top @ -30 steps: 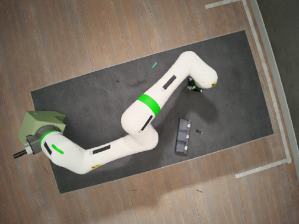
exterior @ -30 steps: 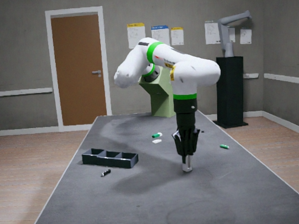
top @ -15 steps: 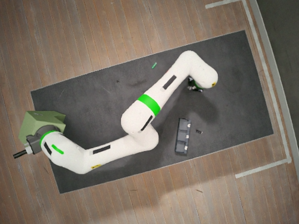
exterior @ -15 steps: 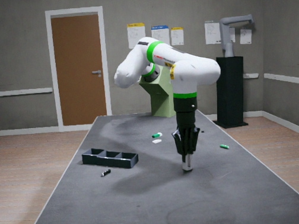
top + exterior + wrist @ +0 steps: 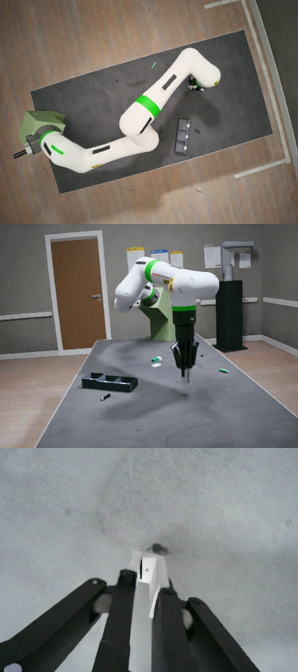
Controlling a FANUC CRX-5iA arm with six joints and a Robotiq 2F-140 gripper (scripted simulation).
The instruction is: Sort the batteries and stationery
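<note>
With fingers (image 5: 196,88) (image 5: 186,378) nearly together, anything pinched impossible to tell, looks toward the door-side long edge of the table (image 5: 88,106) (image 5: 165,425) (image 5: 225,508) for the crosswise bins (image 5: 182,130) (image 5: 106,386), with a likely battery (image 5: 198,131) (image 5: 105,396) just beside.

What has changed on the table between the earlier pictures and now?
The gripper has moved up, away from the tabletop. Whether it took hold of anything is unclear: its fingers stand close together, but no held thing can be made out. The three-part tray and the dark battery beside it stayed put.
</note>
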